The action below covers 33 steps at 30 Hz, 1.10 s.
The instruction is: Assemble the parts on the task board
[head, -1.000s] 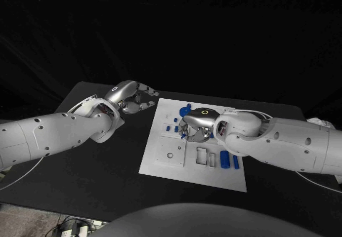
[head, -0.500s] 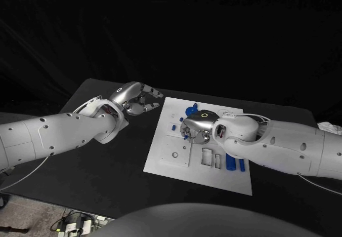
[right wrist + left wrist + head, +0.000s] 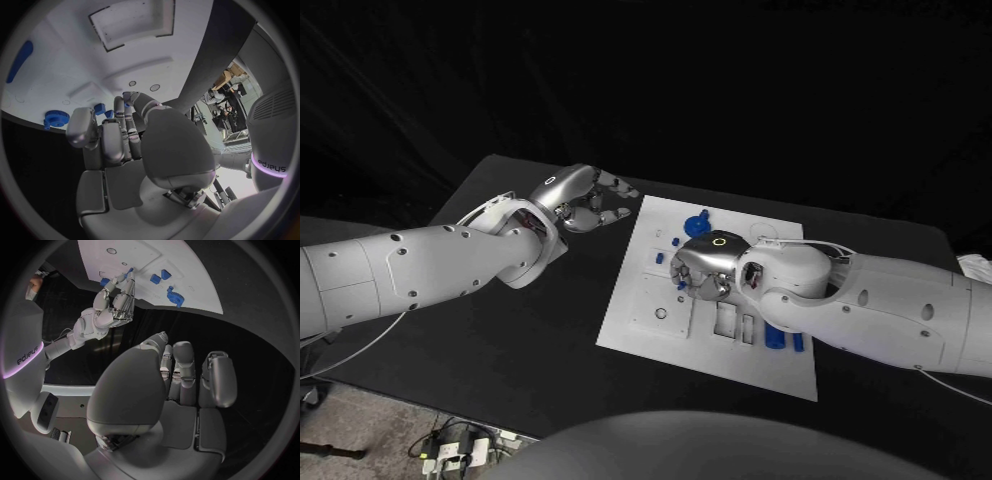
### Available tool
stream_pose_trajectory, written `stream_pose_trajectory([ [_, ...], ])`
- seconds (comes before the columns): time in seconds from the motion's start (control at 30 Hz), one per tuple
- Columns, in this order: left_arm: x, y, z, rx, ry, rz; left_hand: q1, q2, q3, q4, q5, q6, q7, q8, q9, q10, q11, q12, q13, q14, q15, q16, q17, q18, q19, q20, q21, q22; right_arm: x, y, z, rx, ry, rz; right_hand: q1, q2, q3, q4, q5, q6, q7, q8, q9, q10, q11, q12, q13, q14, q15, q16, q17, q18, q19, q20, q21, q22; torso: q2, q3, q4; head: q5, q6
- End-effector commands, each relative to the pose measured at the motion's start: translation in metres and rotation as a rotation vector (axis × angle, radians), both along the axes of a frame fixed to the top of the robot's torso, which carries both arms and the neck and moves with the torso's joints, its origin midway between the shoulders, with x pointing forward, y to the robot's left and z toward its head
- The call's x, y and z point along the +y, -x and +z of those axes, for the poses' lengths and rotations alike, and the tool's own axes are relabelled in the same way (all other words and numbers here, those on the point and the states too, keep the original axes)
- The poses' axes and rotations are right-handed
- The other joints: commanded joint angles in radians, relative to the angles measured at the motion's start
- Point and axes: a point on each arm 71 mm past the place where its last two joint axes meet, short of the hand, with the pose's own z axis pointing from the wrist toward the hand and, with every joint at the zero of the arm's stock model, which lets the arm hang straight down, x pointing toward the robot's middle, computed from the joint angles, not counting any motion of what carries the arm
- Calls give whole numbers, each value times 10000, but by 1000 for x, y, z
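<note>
- Task board (image 3: 635, 320): my right hand (image 3: 705, 262) hangs over it, fingers bunched at a small blue part (image 3: 99, 108); whether it grips, I cannot tell.
- My left hand (image 3: 577, 198) waits beside the board, fingers loosely curled, holding nothing.

The left arm (image 3: 416, 265) is extended from the left edge, with the left hand (image 3: 577, 198) raised at its end; the fingers (image 3: 187, 375) are loosely curled and nothing is held. The right arm (image 3: 877, 305) is reached in from the right edge. The right hand (image 3: 704, 262) is turned palm-down, its fingers (image 3: 119, 125) drawn together and pointed downward; whether anything is pinched cannot be determined.
</note>
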Motion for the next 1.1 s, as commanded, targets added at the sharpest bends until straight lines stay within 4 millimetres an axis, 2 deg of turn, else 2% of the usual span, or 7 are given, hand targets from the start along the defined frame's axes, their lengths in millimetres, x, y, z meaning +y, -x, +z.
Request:
stream_pose_trajectory([
  [0.03,-1,1,0,80,45,-139,-56,72,73,-6,70,12,87,-12,-4,34,18,-34,12,4,93,-56,9,68,37,85,0,1895,-1,5,-1,70,213,63,8,-26,10,-57,-12,39,2,-34,18,89,4,-13,11,23,-10,13,-19,-100,34,-14,-22,1365,-26,-24,0,32,0],
  [0.37,1,-1,-1,166,-21,-103,-26,101,137,-12,162,12,114,-19,-7,57,56,-47,10,7,127,-82,-19,68,35,113,-13,1895,-4,10,-5,211,303,-9,10,-30,12,-64,-10,29,3,-47,16,97,3,-12,13,11,-12,-2,-48,-92,14,-15,-56,1355,-24,-56,-39,50,0],
  [0.53,1,-2,-1,191,-49,-90,-16,104,154,-14,188,13,118,-21,-7,61,62,-52,9,8,133,-86,-22,68,34,119,-17,1895,-4,12,-6,282,334,4,11,-32,14,-69,-12,22,4,-55,14,101,3,-12,14,2,-13,-13,-69,-88,3,-16,-75,1349,-27,-72,-29,19,0],
  [0.77,1,-3,-2,228,-83,-89,-9,107,169,-12,211,14,124,-22,-7,65,66,-56,8,5,138,-97,-36,69,33,125,-22,1894,-4,12,-8,338,399,-8,6,-33,15,-76,-48,-1,10,-83,10,105,5,-17,17,-18,-13,-36,-109,-80,-19,-18,-113,1338,-37,-74,-12,-19,0],
  [0.9,2,-3,-2,241,-92,-86,-9,107,169,-12,211,14,124,-22,-7,65,66,-56,8,5,138,-97,-36,69,33,125,-22,1894,-4,12,-10,366,428,-22,4,-29,18,-78,-63,-8,11,-94,9,106,6,-20,18,-19,-12,-37,-110,-79,-24,-19,-120,1335,-32,-67,-9,11,0],
  [1.1,1,-3,-2,257,-98,-90,-4,112,185,-11,234,16,135,-22,-7,68,72,-61,7,6,143,-98,-34,72,28,130,-36,1891,-3,13,-12,390,401,-12,5,-25,22,-81,-73,-18,13,-106,7,106,8,-23,19,-29,-12,-48,-131,-77,-30,-19,-130,1332,-49,-82,-10,60,0],
])
